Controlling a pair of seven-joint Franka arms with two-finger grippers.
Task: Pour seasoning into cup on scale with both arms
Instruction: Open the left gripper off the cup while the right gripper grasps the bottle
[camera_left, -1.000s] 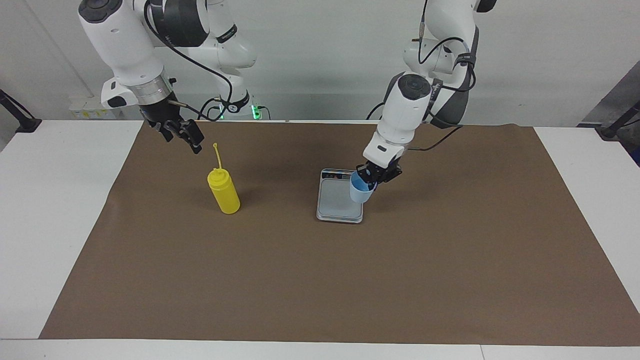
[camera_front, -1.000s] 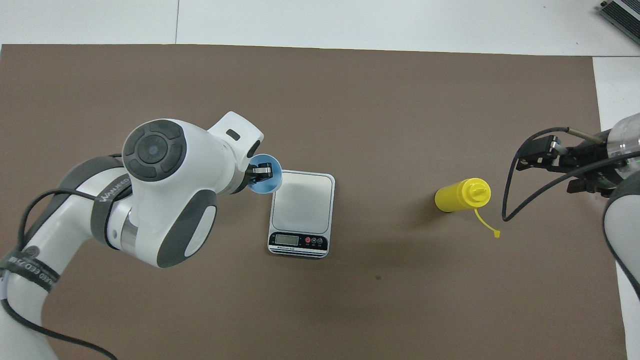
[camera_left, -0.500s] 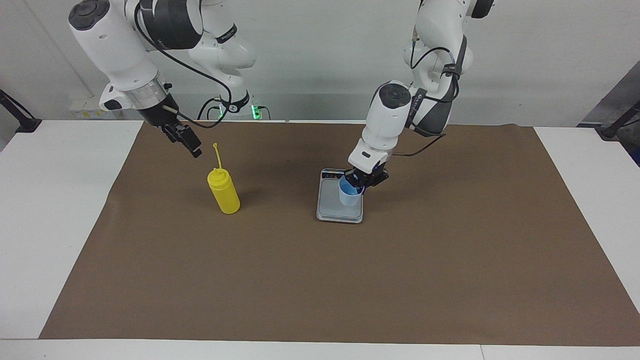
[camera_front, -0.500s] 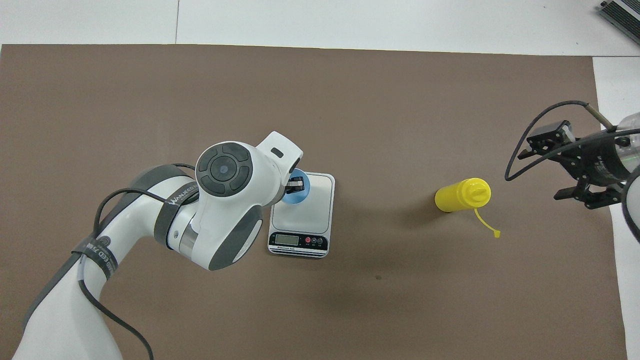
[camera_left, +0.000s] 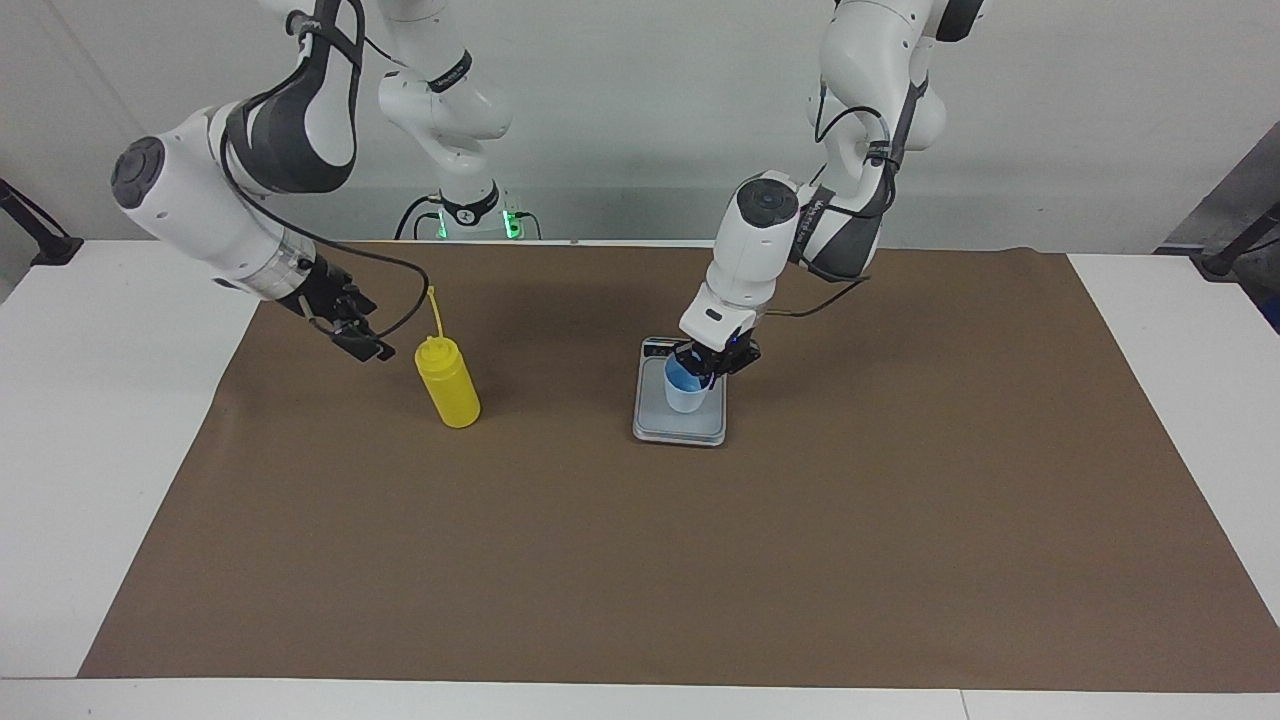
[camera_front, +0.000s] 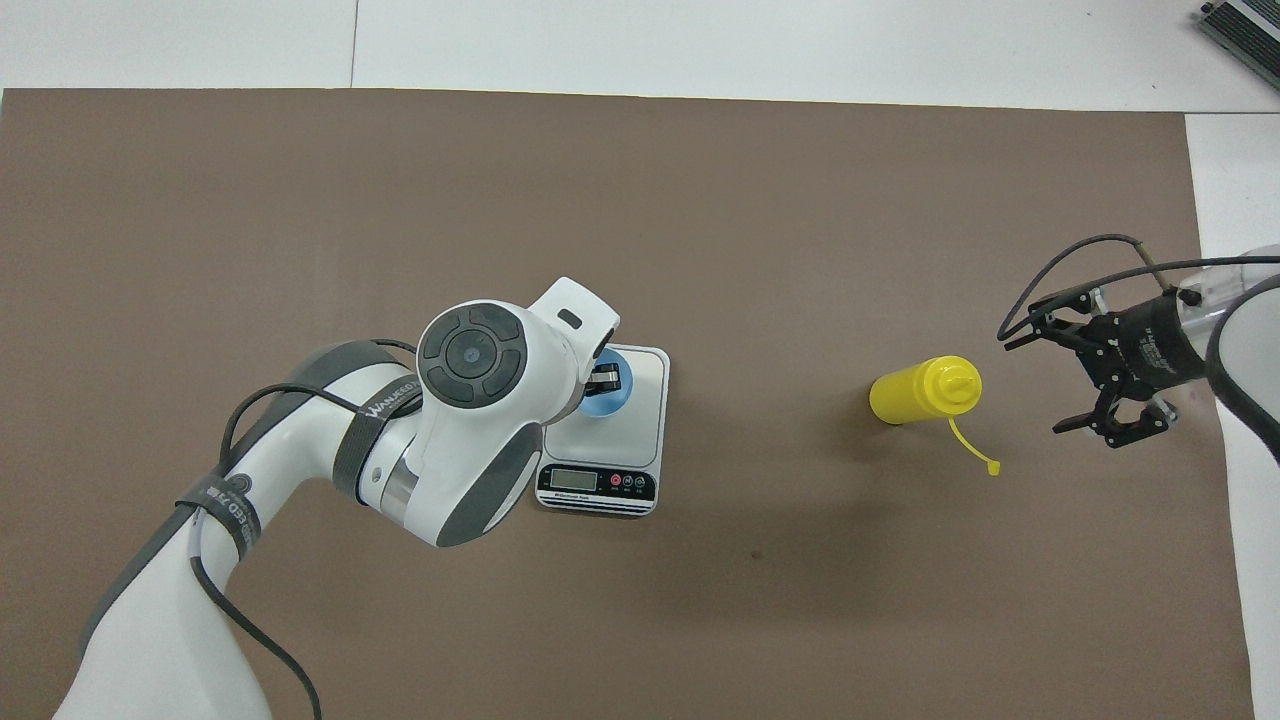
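You see bench (camera_left: 120, 480): white, smooth, matt. Brown mat (camera_left: 640, 560) on it: paper-like, matt, faint creases. Seasoning bottle (camera_left: 449, 385): yellow plastic, smooth, slight sheen. Cup (camera_left: 685, 392): light blue translucent plastic. Scale (camera_left: 650, 425): silver-grey body, smooth grey plate, dark glossy display strip. Arm shells: glossy white plastic, grey panels; claws black, matt.

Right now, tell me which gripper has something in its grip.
The left gripper: it is shut on the rim of the blue cup over the scale. The right gripper is open beside the yellow bottle.
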